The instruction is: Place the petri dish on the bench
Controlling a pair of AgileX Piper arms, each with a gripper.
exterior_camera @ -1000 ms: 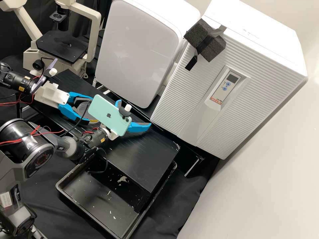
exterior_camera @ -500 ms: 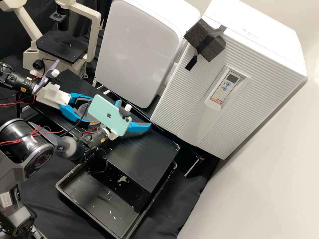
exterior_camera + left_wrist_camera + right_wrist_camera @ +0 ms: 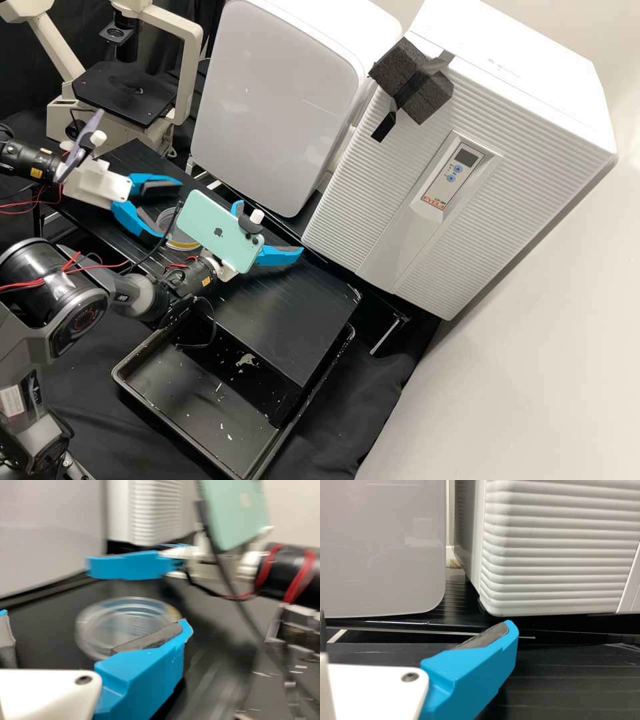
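Pale wall [image 3: 533, 327] beside a ribbed white cabinet [image 3: 373, 193], a smooth-fronted cabinet [image 3: 280, 107], black cloth [image 3: 360, 407].

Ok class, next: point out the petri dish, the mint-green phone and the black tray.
Petri dish [image 3: 122, 622]: left wrist view, middle of its clear top.
Mint-green phone [image 3: 205, 223]: high view, its back.
Black tray [image 3: 181, 388]: high view, bare part of its floor.

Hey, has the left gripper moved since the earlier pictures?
Yes. In the high view, the left gripper has shifted up and leftward in the picture, nearer the fixed microscope, and its fingers have spread wider apart.
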